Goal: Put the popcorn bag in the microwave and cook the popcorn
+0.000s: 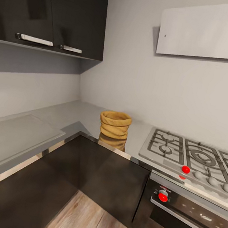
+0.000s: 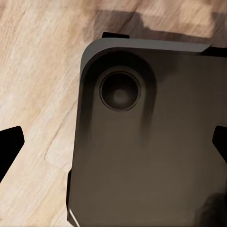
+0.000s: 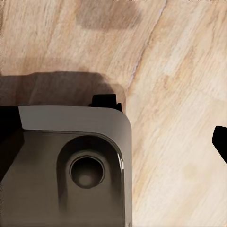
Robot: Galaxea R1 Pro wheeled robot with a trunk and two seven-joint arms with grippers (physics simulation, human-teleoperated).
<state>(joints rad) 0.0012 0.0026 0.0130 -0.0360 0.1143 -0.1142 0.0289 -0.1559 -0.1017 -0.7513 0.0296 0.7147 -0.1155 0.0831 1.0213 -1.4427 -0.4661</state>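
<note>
The popcorn bag (image 1: 115,124), a squat golden-brown sack with a rolled rim, stands upright on the steel countertop (image 1: 81,114) near its inner corner, close to the front edge. Its inside is hidden, so no popcorn can be seen. The microwave is out of view. In the left wrist view my left gripper (image 2: 113,144) hangs open over the robot's dark base (image 2: 151,156) and the wood floor, with black fingertips (image 2: 9,147) at both sides of the picture. My right gripper (image 3: 113,142) is likewise spread open above the base (image 3: 71,161), both fingertips (image 3: 220,142) showing.
A gas hob (image 1: 192,155) with red knobs lies right of the bag, above a steel oven (image 1: 186,216). Dark wall cabinets (image 1: 52,10) hang at upper left and a pale hood (image 1: 210,31) at upper right. A flat raised panel (image 1: 11,139) lies on the left worktop. Pale wood floor (image 1: 87,219) lies below.
</note>
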